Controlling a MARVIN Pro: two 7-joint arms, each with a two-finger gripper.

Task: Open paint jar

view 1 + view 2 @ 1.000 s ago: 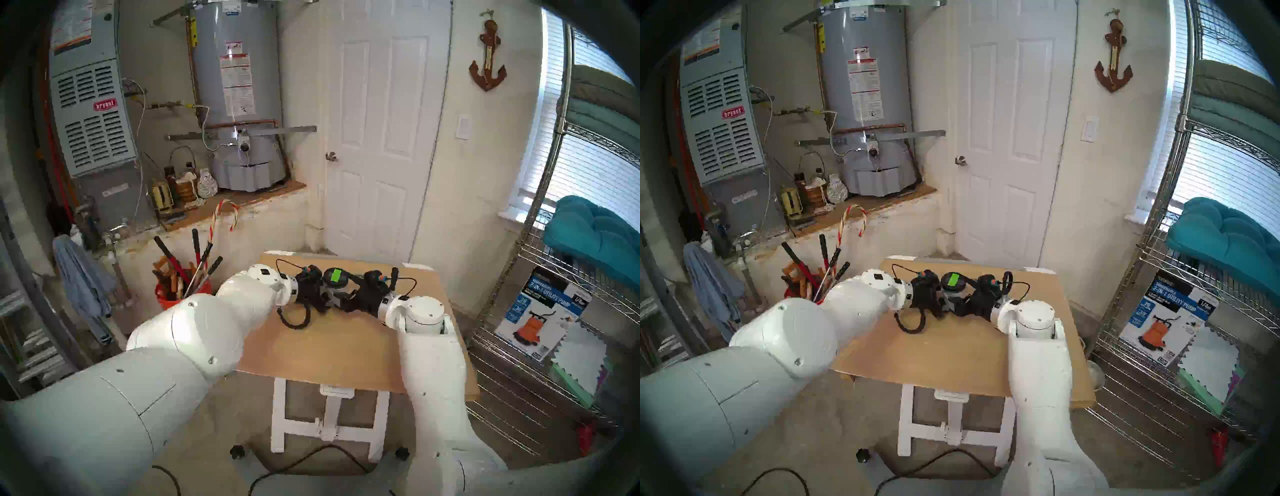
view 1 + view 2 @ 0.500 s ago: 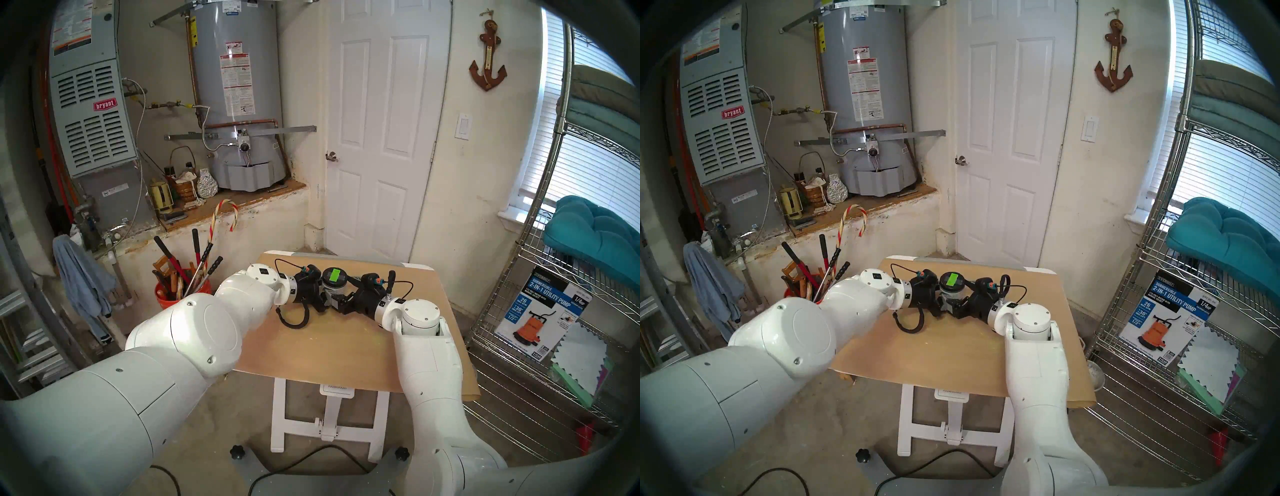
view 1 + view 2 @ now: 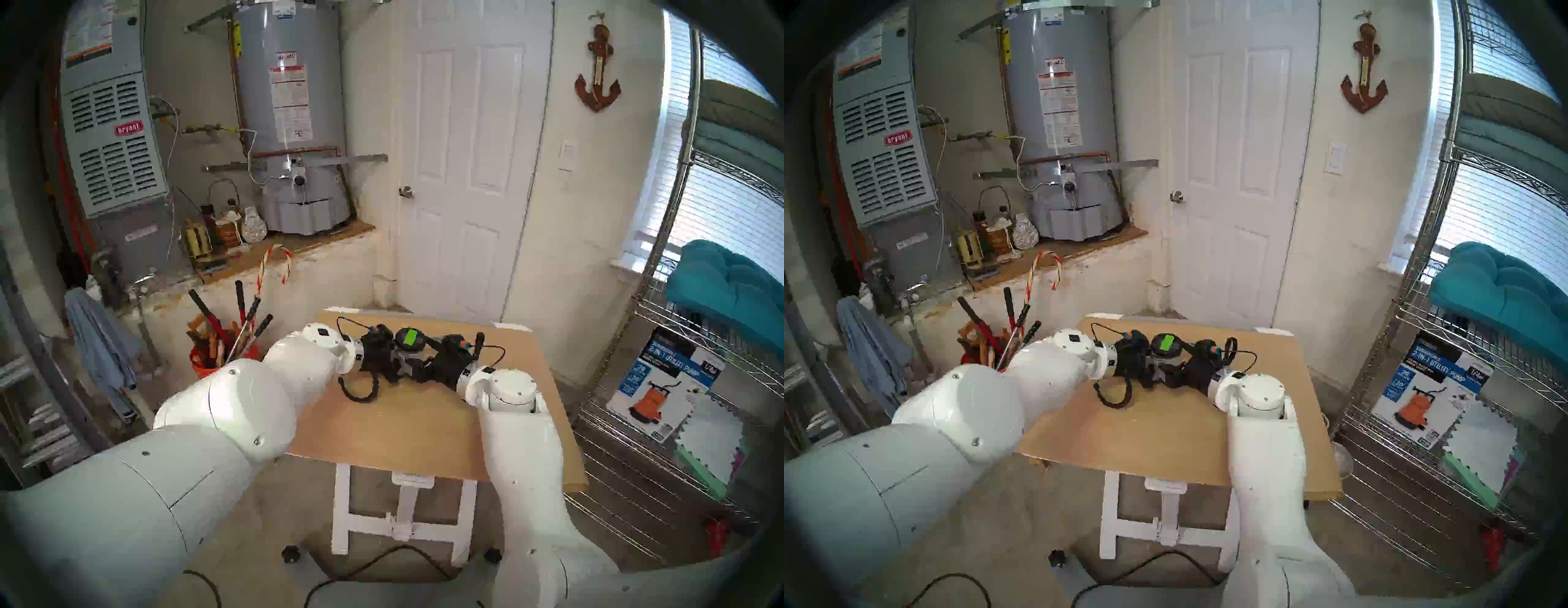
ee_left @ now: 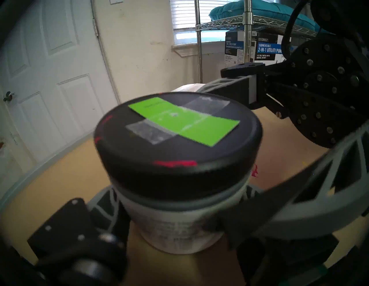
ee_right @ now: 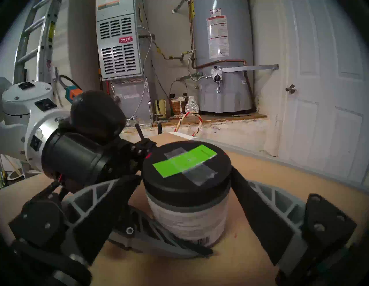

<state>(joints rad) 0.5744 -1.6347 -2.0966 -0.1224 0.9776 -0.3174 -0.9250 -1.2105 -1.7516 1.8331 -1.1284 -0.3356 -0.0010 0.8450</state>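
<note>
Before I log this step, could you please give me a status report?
Left gripper: fingers shut on paint jar, upright on table. Right gripper: fingers flank black lid, contact unclear. Lid on; nothing in the way.

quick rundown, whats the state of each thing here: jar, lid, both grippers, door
paint jar: upright on the table, clamped around its body
lid: on the jar, not yet off
left gripper: shut on the jar body, below the lid
right gripper: open, fingers either side of the lid, contact unclear
door: closed
</note>
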